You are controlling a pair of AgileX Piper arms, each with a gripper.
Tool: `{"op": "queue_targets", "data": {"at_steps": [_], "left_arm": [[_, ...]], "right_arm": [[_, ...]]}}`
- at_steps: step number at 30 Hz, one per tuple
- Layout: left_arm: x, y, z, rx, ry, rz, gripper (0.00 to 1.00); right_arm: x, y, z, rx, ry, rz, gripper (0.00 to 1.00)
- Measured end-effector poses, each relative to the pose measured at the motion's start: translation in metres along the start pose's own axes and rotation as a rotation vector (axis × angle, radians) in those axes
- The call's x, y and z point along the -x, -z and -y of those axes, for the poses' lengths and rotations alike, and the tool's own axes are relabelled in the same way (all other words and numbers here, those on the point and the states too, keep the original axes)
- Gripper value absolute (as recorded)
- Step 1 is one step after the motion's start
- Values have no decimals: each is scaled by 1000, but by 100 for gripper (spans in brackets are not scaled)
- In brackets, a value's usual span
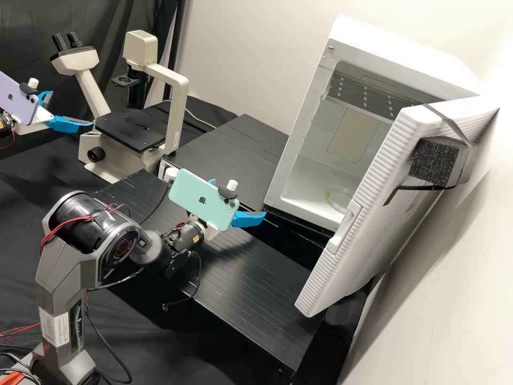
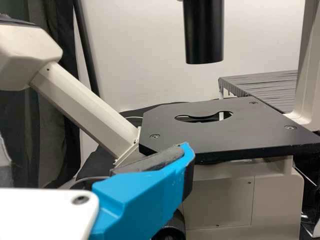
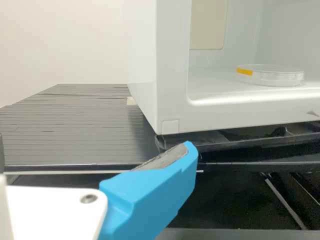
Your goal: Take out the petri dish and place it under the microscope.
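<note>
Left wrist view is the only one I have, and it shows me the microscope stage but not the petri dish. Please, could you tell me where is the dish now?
Observer: The petri dish lies on the floor inside the white cabinet.
Operator: Thank you. Is the door of this cabinet open or closed, please?
Observer: The ribbed door stands wide open.
Operator: And the right gripper, is it already inside?
Observer: No, the right gripper is outside, before the cabinet's opening.
</note>
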Motion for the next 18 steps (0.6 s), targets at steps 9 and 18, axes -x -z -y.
{"op": "queue_targets", "data": {"at_steps": [9,18], "left_arm": [[0,0,0,0,0,0,100],[0,0,0,0,0,0,100]], "right_arm": [[0,0,0,0,-2,-2,100],[20,-19,-20,-35,-57,12,100]]}}
